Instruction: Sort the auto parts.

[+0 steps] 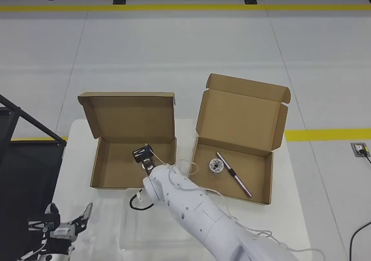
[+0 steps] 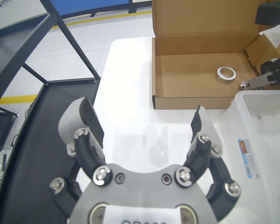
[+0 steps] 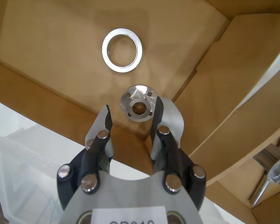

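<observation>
I have the right gripper (image 3: 133, 108) released over the near right corner of the left box (image 1: 113, 166), a flanged disc (image 3: 137, 107) on the floor between its fingers; can't tell if a pad touches it. A ring (image 3: 122, 50) lies near it, apart. Box walls are close by. The left gripper (image 2: 142, 106) is spread wide over bare table (image 2: 121, 71)

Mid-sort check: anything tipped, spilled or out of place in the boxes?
Nothing stands out. The ring and flange lie in the left-hand box, the rod and small wheel in the right-hand box; both stand open.
</observation>
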Robot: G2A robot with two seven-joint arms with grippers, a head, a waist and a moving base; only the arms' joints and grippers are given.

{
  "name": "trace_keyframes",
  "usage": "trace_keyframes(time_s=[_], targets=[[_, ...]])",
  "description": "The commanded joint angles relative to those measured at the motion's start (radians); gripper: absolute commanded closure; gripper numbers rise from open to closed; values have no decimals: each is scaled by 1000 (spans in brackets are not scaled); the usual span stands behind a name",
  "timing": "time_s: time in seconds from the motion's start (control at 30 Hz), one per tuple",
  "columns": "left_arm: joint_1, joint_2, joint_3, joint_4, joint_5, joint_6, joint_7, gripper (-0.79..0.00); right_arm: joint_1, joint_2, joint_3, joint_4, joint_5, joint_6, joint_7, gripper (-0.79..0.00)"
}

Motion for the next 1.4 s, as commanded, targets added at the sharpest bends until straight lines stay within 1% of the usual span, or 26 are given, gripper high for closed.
trace_keyframes(time_s=[0.0,0.13,0.23,0.4,0.5,0.6,0.7,0.73,0.8,0.9,1.03,1.07,1.13,1.17,1.2,1.23,1.37], targets=[[1,0,-1,-1,-2,1,2,-785,-4,2,6,-18,4,1,-27,-388],[6,-1,-4,-10,-1,1,5,-785,-22,11,27,-54,10,-27,-113,-385],[11,-2,-7,-17,-9,4,9,-785,-55,27,44,-105,-2,-53,-183,-385],[17,-3,-11,-21,-13,2,14,-785,-146,74,71,-269,-71,-48,-268,-379],[20,-3,-12,-25,-11,0,19,-785,-246,126,100,-454,-162,-26,-285,-376],[23,-3,-13,-32,-8,-3,21,-785,-383,193,147,-713,-297,-26,-244,-376],[25,-3,-16,-38,-3,-3,20,-785,-562,263,211,-1017,-467,-58,-168,-382],[25,-3,-16,-38,-3,-3,20,-785,-645,291,241,-1142,-543,-74,-130,-382],[25,-3,-16,-38,-3,-3,20,-785,-763,323,278,-1298,-640,-99,-83,-388],[25,-3,-16,-38,-3,-3,20,-785,-917,358,333,-1464,-728,-135,-75,-474],[25,-3,-16,-38,-3,-3,20,-785,-1101,390,393,-1615,-802,-138,-143,-508],[25,-3,-16,-38,-3,-3,20,-785,-1130,394,401,-1638,-816,-134,-158,-536],[25,-3,-16,-38,-3,-3,20,-785,-1237,409,429,-1715,-861,-108,-210,-656],[25,-3,-16,-38,-3,-3,20,-785,-1283,415,438,-1747,-883,-100,-229,-742],[25,-3,-16,-38,-3,-3,20,-785,-1313,420,444,-1769,-897,-95,-242,-785],[25,-3,-16,-38,-3,-3,20,-785,-1365,429,470,-1801,-914,-80,-265,-785],[25,-3,-16,-38,-3,-3,20,-785,-1507,454,538,-1880,-899,-19,-316,-785]])
